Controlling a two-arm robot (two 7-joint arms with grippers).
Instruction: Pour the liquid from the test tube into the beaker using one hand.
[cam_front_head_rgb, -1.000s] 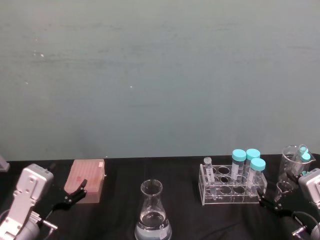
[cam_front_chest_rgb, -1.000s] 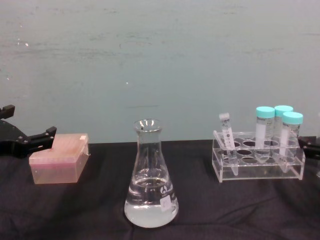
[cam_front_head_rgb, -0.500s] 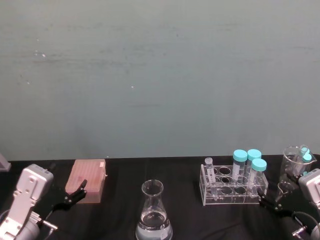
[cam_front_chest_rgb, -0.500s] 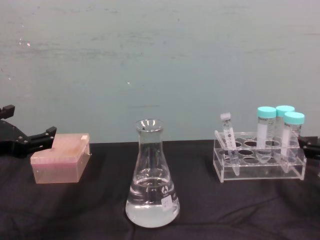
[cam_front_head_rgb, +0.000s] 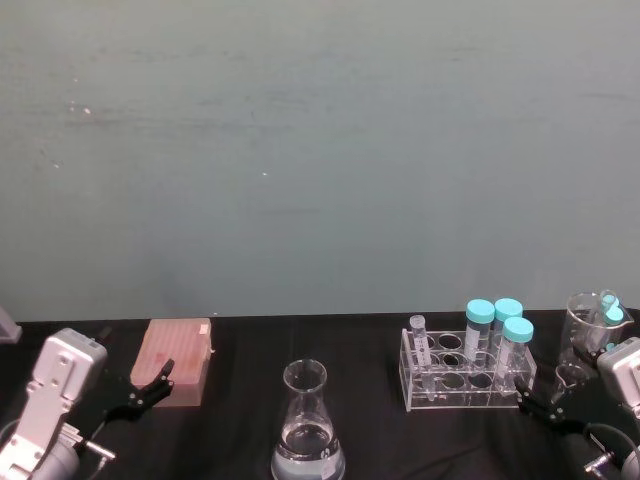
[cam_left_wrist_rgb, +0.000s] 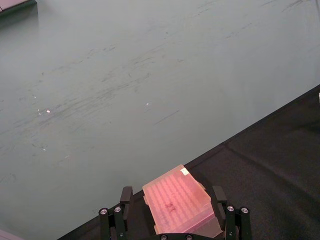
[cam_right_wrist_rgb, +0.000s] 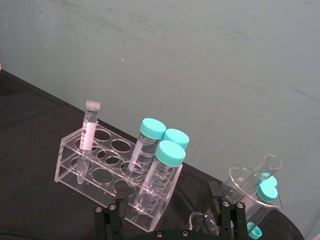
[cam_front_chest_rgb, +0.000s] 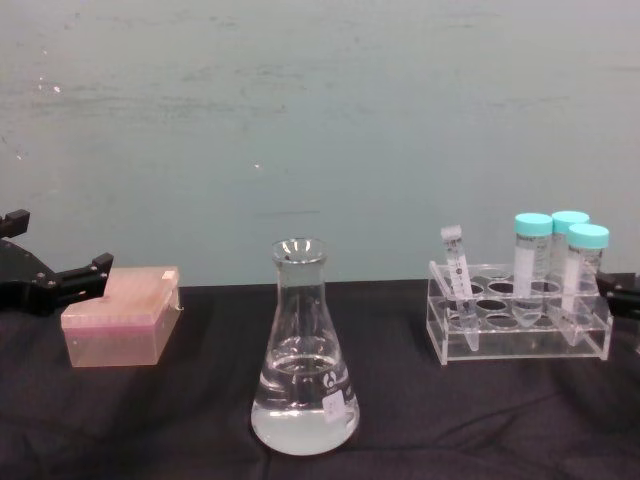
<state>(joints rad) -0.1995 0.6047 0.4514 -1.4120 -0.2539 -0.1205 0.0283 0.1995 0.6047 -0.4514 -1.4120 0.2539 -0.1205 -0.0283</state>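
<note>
The test tube (cam_front_chest_rgb: 457, 283) stands tilted in the left end of a clear rack (cam_front_chest_rgb: 515, 343) at the right of the table, also seen as test tube (cam_front_head_rgb: 418, 345) and test tube (cam_right_wrist_rgb: 88, 136). I cannot tell whether it holds liquid. The beaker (cam_front_chest_rgb: 303, 350), a conical flask with clear liquid (cam_front_chest_rgb: 303, 405) in its base, stands at front centre, also as beaker (cam_front_head_rgb: 307, 425). My left gripper (cam_front_head_rgb: 148, 386) hovers open at the far left, near a pink box. At the far right, just short of the rack, my right gripper (cam_right_wrist_rgb: 167, 200) is open and holds nothing.
A pink tip box (cam_front_chest_rgb: 118, 318) lies at the left, ahead of the left gripper (cam_left_wrist_rgb: 171, 196). Three teal-capped tubes (cam_front_chest_rgb: 560, 262) stand in the rack's right end. A glass beaker with teal-capped tubes (cam_right_wrist_rgb: 256, 189) sits at the far right. A black cloth (cam_front_chest_rgb: 180, 420) covers the table.
</note>
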